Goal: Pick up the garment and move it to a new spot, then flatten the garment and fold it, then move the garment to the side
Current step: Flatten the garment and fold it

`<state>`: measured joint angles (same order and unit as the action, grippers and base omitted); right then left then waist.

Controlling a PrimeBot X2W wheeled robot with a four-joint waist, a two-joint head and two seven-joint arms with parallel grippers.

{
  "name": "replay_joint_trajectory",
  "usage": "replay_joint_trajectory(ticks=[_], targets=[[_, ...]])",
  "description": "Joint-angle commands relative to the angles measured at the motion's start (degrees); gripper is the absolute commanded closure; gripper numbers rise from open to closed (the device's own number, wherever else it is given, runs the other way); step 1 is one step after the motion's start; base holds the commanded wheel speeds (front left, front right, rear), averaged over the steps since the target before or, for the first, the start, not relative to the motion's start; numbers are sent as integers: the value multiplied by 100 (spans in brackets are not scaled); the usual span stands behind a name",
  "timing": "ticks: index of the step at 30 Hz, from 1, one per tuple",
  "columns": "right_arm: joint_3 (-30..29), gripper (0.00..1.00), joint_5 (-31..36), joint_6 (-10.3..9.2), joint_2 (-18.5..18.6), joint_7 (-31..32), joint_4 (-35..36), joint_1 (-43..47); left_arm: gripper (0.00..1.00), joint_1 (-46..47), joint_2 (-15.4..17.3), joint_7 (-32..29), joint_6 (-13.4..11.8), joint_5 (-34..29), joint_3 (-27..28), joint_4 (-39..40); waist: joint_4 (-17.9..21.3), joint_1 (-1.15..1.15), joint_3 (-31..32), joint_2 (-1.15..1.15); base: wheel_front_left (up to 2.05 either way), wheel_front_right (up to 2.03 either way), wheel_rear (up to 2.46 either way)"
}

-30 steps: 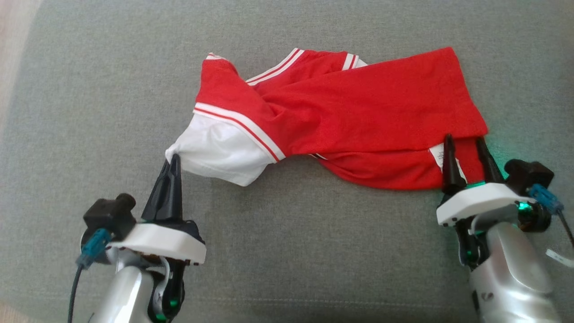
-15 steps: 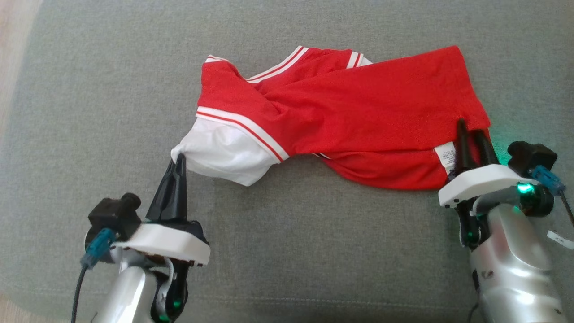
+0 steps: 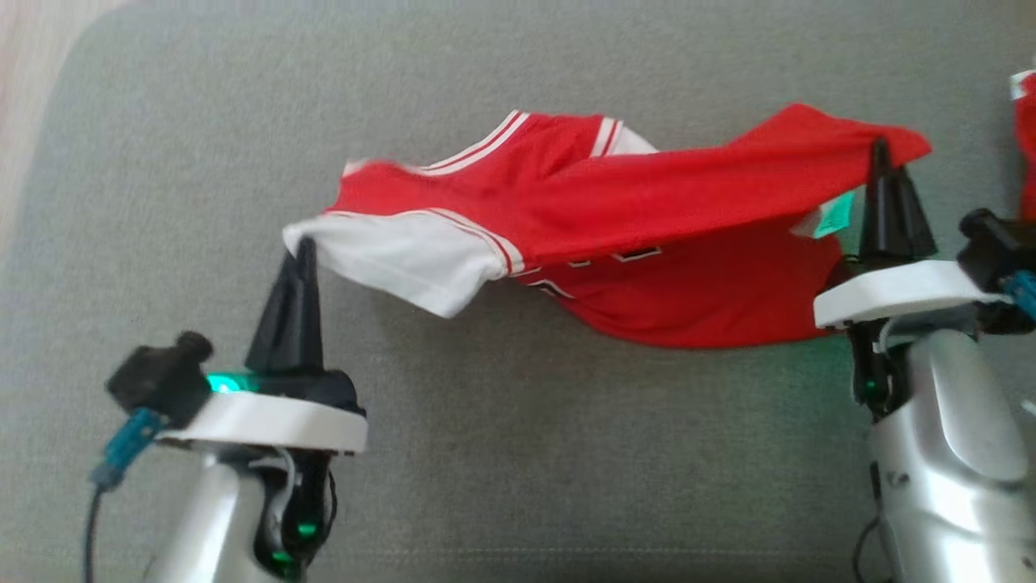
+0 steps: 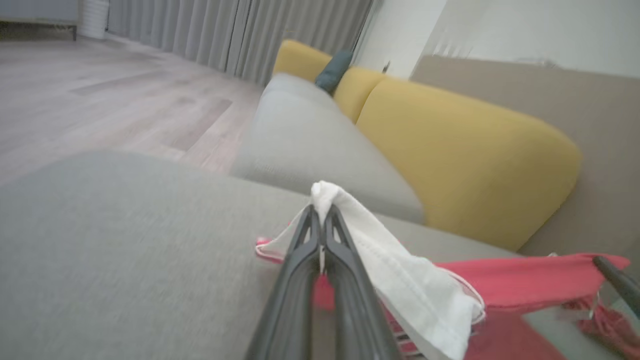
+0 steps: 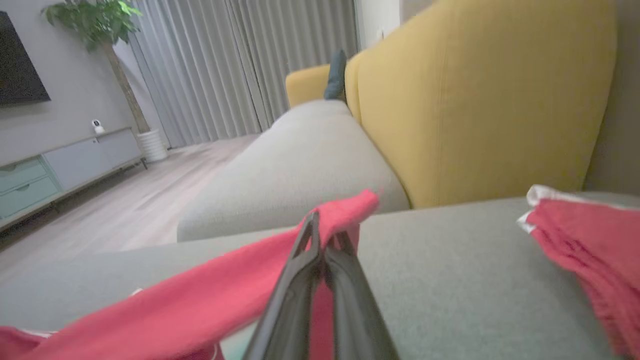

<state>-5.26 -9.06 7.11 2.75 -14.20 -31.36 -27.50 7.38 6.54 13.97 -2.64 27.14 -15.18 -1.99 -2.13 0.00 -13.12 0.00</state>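
Gripping, left: L gripper (image 3: 301, 247) pinched shut on white sleeve tip of garment (image 3: 647, 202), at near-left of seat.
Gripping, right: R gripper (image 3: 880, 150) clamped tight on red hem corner, far-right.
Garment: red jersey, thin soft knit, white sleeve w/ red-white striped trim. Stretched left-right between both grippers, ends lifted, middle sagging low and twisted. Can't tell if it touches seat.
Tag: small care label (image 3: 830, 217) hangs just left of R fingers.
Seat: grey sofa cushion (image 3: 518, 453), coarse woven fabric, flat, rounded far-left corner.
In the way: second red cloth (image 3: 1026, 138) w/ white edge, rumpled, just right of R gripper, apart from garment.
Backrest: yellow cushion (image 5: 480, 100), smooth, rounded top, on far side of seat.
Room: pleated grey curtains (image 5: 240, 65), potted plant (image 5: 95, 20), pale low cabinet (image 5: 50, 170), wood-plank floor (image 4: 100, 100).
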Motion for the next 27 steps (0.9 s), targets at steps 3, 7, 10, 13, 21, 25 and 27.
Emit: replay_joint_trajectory(ticks=[3, 7, 10, 13, 21, 25, 27], targets=[[192, 100, 53, 37, 14, 3, 1098, 300, 100, 352, 14, 83, 129, 93, 346, 690, 198, 0, 299, 0, 0, 0, 0], [281, 100, -38, 37, 41, 240, 2479, 667, 100, 573, 136, 49, 216, 118, 437, 1332, 356, 0, 539, 0, 0, 0, 0], [290, 100, -81, 37, 79, 408, 3584, 912, 100, 812, 288, -124, 221, 42, 461, 1900, 459, 0, 707, 0, 0, 0, 0], [285, 100, -92, 37, 103, 568, 4248, 1050, 100, 1007, 402, -284, 209, -37, 476, 2294, 522, 0, 807, 0, 0, 0, 0], [180, 100, -35, 37, 241, 1149, 6140, 1198, 100, 2001, 794, -1067, 194, -296, 505, 3548, 693, 0, 1049, 0, 0, 0, 0], [64, 100, -26, 37, 292, 1470, 6674, 1059, 100, 2701, 951, -1539, 231, -333, 498, 3566, 709, 0, 925, 0, 0, 0, 0], [87, 100, -27, 37, 308, 1597, 6649, 962, 100, 2977, 965, -1691, 260, -274, 483, 3286, 701, 0, 802, 0, 0, 0, 0]])
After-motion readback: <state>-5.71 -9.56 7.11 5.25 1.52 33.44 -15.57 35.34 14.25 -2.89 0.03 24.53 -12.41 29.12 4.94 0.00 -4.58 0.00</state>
